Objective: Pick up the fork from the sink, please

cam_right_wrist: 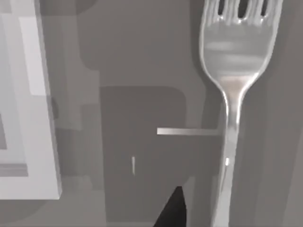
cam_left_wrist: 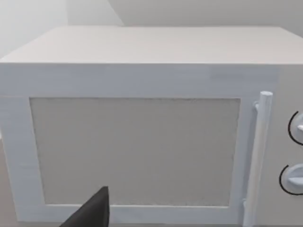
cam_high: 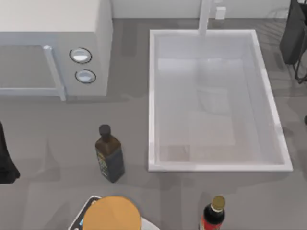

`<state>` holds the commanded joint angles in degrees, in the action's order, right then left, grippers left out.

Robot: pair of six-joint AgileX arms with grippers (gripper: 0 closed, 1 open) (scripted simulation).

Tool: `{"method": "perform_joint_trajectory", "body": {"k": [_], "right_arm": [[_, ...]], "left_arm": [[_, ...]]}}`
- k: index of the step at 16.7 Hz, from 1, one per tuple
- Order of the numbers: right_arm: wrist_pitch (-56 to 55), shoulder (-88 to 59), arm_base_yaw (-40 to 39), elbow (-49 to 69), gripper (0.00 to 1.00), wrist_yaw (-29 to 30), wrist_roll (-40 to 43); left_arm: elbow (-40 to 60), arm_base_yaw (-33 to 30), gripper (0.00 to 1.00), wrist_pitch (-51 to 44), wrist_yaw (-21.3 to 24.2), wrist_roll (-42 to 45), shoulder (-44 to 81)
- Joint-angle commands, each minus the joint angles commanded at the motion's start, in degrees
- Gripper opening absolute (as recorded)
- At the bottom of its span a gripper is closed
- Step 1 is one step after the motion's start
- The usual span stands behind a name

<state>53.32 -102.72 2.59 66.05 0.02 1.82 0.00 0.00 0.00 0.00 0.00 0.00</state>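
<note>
The right arm (cam_high: 293, 33) stands at the 3 o'clock edge of the top view, almost out of sight, to the right of the sink (cam_high: 156, 100). In the right wrist view the fork (cam_right_wrist: 234, 71) is very close to the camera. It is a silver fork with its tines pointing away from the camera, and its long handle runs back toward the right hand (cam_right_wrist: 173, 213). Only a dark tip of this hand is in view, near the handle, so I cannot tell if the hand is wide, narrow, or holding the fork. Behind the fork is the grey counter (cam_right_wrist: 137, 56) with shadows on it. A piece of the pale sink rim is at the edge of this view, well apart from the fork. I cannot tell if the fork lies on the counter or is above it.

The left arm (cam_high: 5, 160) is parked at 8 o'clock, at the edge of the counter. The left hand (cam_left_wrist: 92, 213) faces the door of the white microwave (cam_left_wrist: 137, 146); its state I cannot tell.

On the counter, a dark bottle (cam_high: 109, 154) stands upright at 7 o'clock, near the sink's near left corner. A bottle with a gold cap (cam_high: 213, 214) is at 5 o'clock. A round orange-brown thing (cam_high: 115, 213) is at 6 o'clock.
</note>
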Motion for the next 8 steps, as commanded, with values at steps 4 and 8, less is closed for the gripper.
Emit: {"method": "perform_joint_trajectory", "body": {"k": [4,8], "right_arm": [[0.0,0.0,0.0,0.0,1.00,0.0,0.0],[0.0,0.0,0.0,0.0,1.00,0.0,0.0]], "left_arm": [[0.0,0.0,1.00,0.0,0.0,0.0,0.0],[0.0,0.0,1.00,0.0,0.0,0.0,0.0]]}}
